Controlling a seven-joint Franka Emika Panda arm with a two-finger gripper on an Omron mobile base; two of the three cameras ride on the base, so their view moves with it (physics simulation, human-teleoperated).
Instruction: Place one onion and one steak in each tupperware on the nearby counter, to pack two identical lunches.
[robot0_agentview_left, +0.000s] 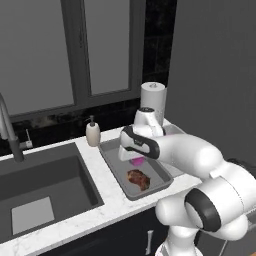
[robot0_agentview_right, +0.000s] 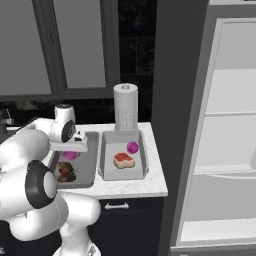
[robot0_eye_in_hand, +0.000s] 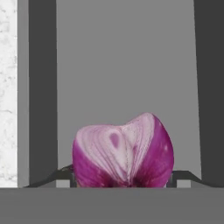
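Half a purple onion (robot0_eye_in_hand: 122, 151) sits between my gripper's (robot0_eye_in_hand: 122, 180) dark fingertips (robot0_eye_in_hand: 59, 176), and the jaws are shut on it. It hangs low over the grey floor of the left tupperware (robot0_eye_in_hand: 127, 65). My gripper (robot0_agentview_left: 135, 158) hovers over the far half of that tupperware (robot0_agentview_left: 111, 163), which has a browned steak (robot0_agentview_left: 138, 179) in its near half. From the right, my gripper (robot0_agentview_right: 70, 151) holds the onion (robot0_agentview_right: 70, 155) above the left tupperware (robot0_agentview_right: 90, 167) and its steak (robot0_agentview_right: 65, 171). The right tupperware (robot0_agentview_right: 104, 161) contains a steak (robot0_agentview_right: 123, 160) and an onion (robot0_agentview_right: 132, 147).
A paper-towel roll (robot0_agentview_right: 125, 107) stands behind the trays, and a soap dispenser (robot0_agentview_left: 93, 133) stands on the white counter (robot0_agentview_left: 107, 202). The dark sink (robot0_agentview_left: 40, 185) and faucet (robot0_agentview_left: 10, 132) lie to the left. An open white fridge (robot0_agentview_right: 225, 150) stands to the right.
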